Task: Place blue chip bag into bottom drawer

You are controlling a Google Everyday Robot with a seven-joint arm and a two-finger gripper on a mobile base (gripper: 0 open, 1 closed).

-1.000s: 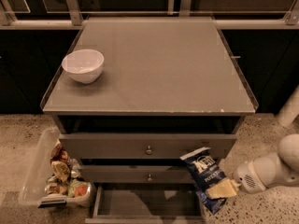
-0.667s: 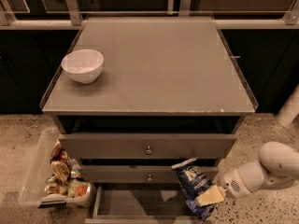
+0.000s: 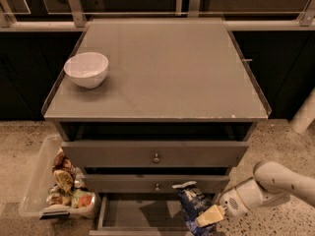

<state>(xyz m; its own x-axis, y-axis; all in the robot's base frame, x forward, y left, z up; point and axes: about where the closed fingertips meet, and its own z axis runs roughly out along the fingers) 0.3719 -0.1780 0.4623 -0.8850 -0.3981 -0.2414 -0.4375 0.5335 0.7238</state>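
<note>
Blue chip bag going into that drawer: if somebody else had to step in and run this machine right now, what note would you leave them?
End effector: low at the cabinet's right front, shut on the blue chip bag, gripping its lower right side.
Bag: held over the right part of the bottom drawer, which is pulled open. The bag's lower end runs out of view, so I cannot tell whether it touches the drawer floor.
Done: drawer open, bag grasped and over it.
Left: lower the bag, release it in the drawer, withdraw.
Elsewhere: white bowl on top, clear bin of wrappers at left.
</note>
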